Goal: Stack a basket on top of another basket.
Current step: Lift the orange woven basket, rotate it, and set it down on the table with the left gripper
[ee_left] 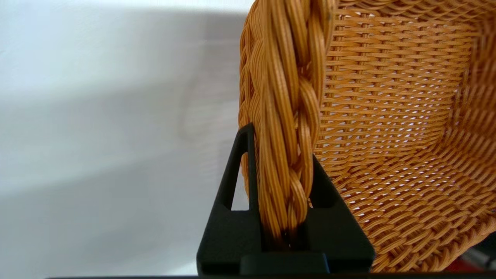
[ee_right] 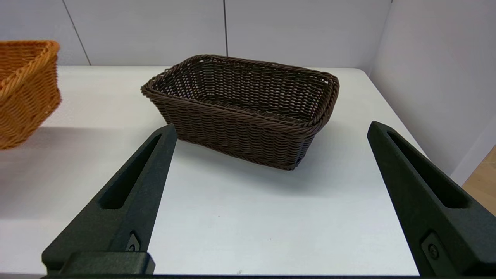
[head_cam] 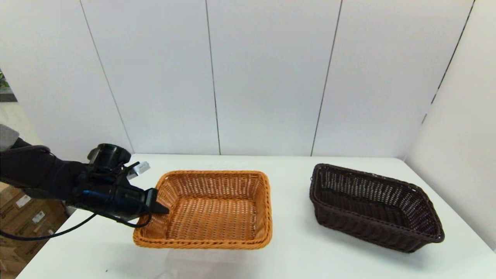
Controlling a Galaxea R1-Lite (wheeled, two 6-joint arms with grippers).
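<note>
Here the dark brown basket (head_cam: 374, 207) sits at the lower right of the head view, flat on the white surface (head_cam: 298, 255), turned at an angle to the surface's edge. It is rectangular, woven of open wicker with sloping sides and a braided rim; nothing touches it. The orange basket (head_cam: 209, 209) is at centre-left of that view, well apart from the dark one, of like shape and size, closer-woven, with a thick braided rim. It seems raised off the surface, a faint shadow showing beneath it.

The left claw (head_cam: 159, 208) comes in from the left edge of the head view and is clamped on the orange basket's left rim. In the left wrist view the braid (ee_left: 285, 128) runs between the two black fingers (ee_left: 240, 162), one outside the wall and one inside, pressed against it.

The right claw (ee_right: 271, 131) shows only in the right wrist view, its two fingers spread wide, gripping nothing, hanging over the surface with the dark basket ahead between them.

There are two baskets, one of each colour. Pale panelled walls (head_cam: 267, 77) stand behind.
</note>
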